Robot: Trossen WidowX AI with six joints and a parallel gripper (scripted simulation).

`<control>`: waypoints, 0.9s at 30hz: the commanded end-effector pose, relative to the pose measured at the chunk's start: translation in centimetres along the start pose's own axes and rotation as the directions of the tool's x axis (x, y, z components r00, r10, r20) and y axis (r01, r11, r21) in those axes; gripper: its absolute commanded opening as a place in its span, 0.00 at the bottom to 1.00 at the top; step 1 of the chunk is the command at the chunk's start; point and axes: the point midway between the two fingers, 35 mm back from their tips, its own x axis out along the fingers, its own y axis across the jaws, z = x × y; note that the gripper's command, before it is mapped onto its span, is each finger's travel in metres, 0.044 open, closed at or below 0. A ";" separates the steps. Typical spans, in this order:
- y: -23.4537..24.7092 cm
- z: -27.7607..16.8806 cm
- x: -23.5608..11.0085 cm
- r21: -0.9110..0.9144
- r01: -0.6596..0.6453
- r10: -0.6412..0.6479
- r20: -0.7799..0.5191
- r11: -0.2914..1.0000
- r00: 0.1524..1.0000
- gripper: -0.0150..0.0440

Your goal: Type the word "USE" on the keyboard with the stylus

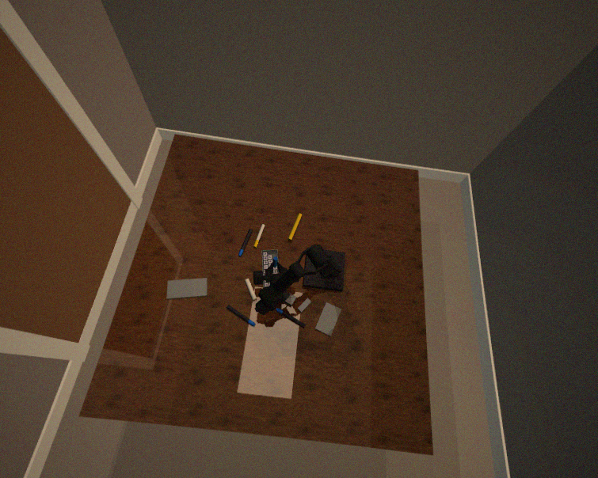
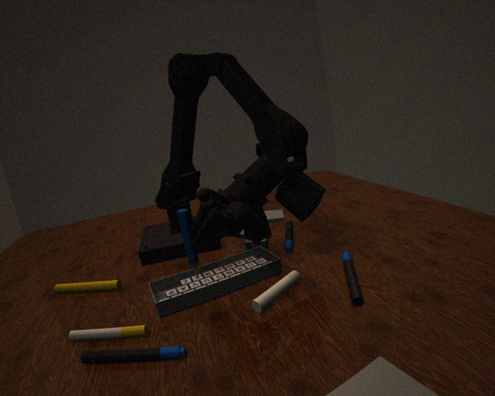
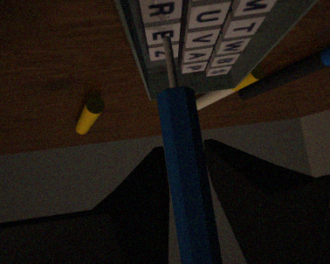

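A dark tray keyboard (image 2: 215, 297) (image 1: 268, 256) (image 3: 152, 79) with white letter keys lies on the wooden desk in front of the arm's base. My gripper (image 2: 189, 221) (image 3: 184, 152) (image 1: 274, 269) is shut on the blue stylus (image 2: 187, 236) (image 3: 182, 144), which stands nearly upright over the keyboard's left end. In the wrist view its thin grey tip (image 3: 168, 57) reaches the E key (image 3: 157, 32), between the R and Z keys, next to the U key (image 3: 206, 16). I cannot tell if the key is pressed down.
Loose markers lie around: a yellow one (image 2: 86, 286) (image 3: 89, 114), a white-and-yellow one (image 2: 107, 332), a black one with a blue cap (image 2: 132, 354), a white cylinder (image 2: 275, 291), two black-and-blue ones (image 2: 352, 277) (image 2: 288, 235). Grey sheets (image 1: 186, 288) (image 1: 329, 318) lie nearby.
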 end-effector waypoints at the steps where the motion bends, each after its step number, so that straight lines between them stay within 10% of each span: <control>1: 0.1 0.2 0.1 0.004 -0.005 0.005 0.003 1.000 1.000 0.39; 27: 0.1 -2.7 -1.5 0.004 -0.005 0.005 0.003 1.000 1.000 0.39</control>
